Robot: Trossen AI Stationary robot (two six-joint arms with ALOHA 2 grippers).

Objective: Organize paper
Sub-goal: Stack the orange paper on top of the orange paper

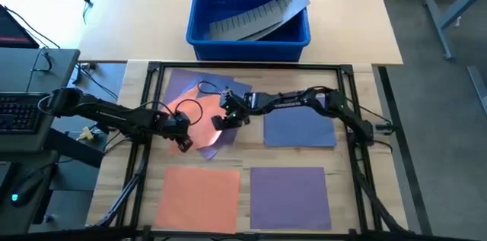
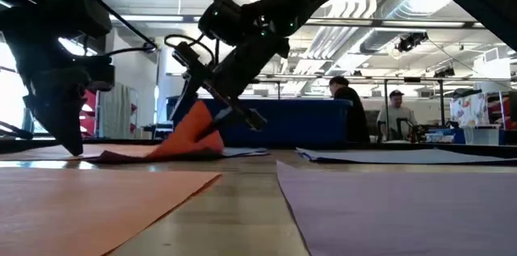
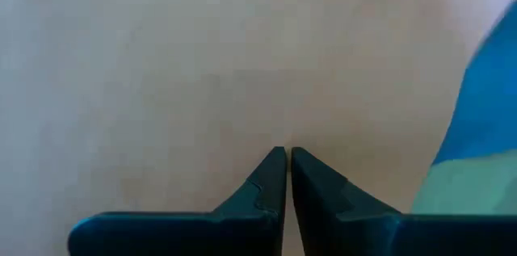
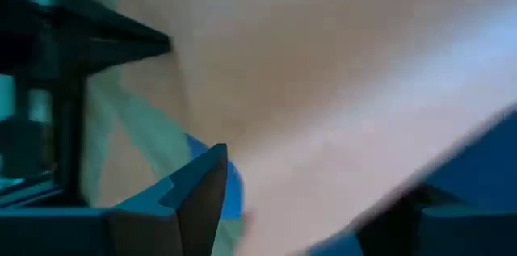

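Note:
An orange sheet of paper (image 1: pixel 199 119) lies partly over a purple sheet (image 1: pixel 190 87) in the far left of the framed work area. Its right part (image 2: pixel 190 131) is raised off the table. My left gripper (image 1: pixel 185 142) is shut, with its tips down on this orange sheet. My right gripper (image 1: pixel 222 122) is open at the raised part, and the sheet runs between its fingers (image 4: pixel 202 183). A blue sheet (image 1: pixel 300 128) lies flat at the far right. Another orange sheet (image 1: pixel 199 195) and a purple one (image 1: pixel 289 195) lie flat at the near side. My left gripper presses its shut fingertips (image 3: pixel 284 159) down on the orange sheet's face (image 3: pixel 242 86) from above, slanting from the table's left. That part of the sheet lies flat on the table. My right gripper comes in slanting down from the right, fingers spread. The raised orange part (image 4: pixel 323 127) lies across the gap and covers part of one finger (image 4: pixel 428 207). Whether a finger is under the sheet I cannot tell.
A blue plastic bin (image 1: pixel 249 34) holding a grey ridged strip (image 1: pixel 255 14) stands on the far table. A dark frame (image 1: pixel 251 66) borders the work area. Cables loop over the far-left sheets. People stand in the room beyond the table.

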